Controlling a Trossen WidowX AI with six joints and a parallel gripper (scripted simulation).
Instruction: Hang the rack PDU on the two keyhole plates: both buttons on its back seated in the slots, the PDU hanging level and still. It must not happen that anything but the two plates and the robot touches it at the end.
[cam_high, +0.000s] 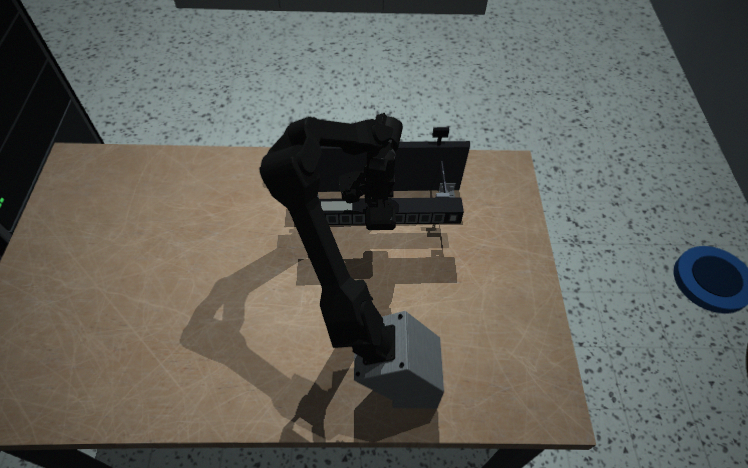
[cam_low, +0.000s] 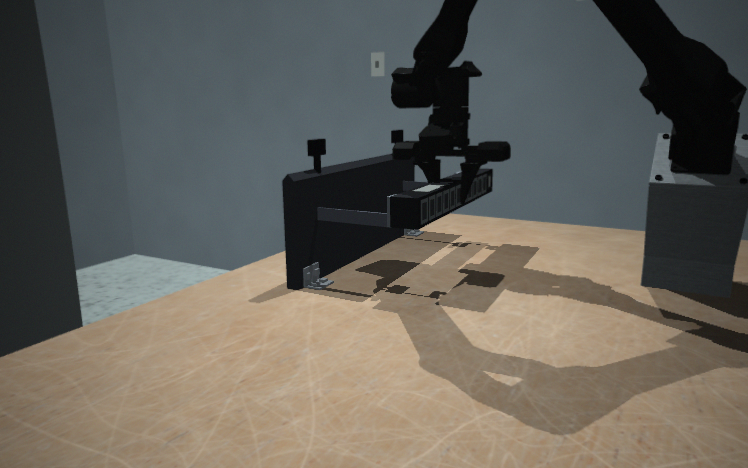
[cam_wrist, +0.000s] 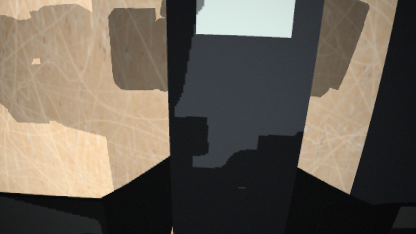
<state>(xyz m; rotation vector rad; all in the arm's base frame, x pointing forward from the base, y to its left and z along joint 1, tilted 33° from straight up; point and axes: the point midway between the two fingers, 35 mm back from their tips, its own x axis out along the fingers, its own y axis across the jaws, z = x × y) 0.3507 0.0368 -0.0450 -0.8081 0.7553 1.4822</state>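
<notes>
Main risk: the PDU (cam_low: 441, 201) is carried clear of the tabletop (cam_low: 220, 386), parallel to the dark backboard (cam_low: 342, 198) and just in front of it, so it could meet the board with its back buttons out of line with the keyhole slots. Buttons and slots are hidden in all views, so alignment cannot be checked. If one button seats and the other misses, the PDU would likely hang tilted or drop once let go. The grip looks to sit roughly mid-length, so a push against the board could twist the bar between the fingers. Two small metal brackets show at the board's foot; whether the grey rail (cam_low: 353, 216) on the board's face touches the PDU end, cannot tell.

Hand (cam_low: 451, 179): clenched on the PDU from above, fingers stopped partway by the bar's width, one finger on each long side. Wrist view shows the dark bar (cam_wrist: 240, 100) running straight up between the fingers, with a pale label near its far end. Arm reaches over from the grey pedestal (cam_high: 424, 364).
</notes>
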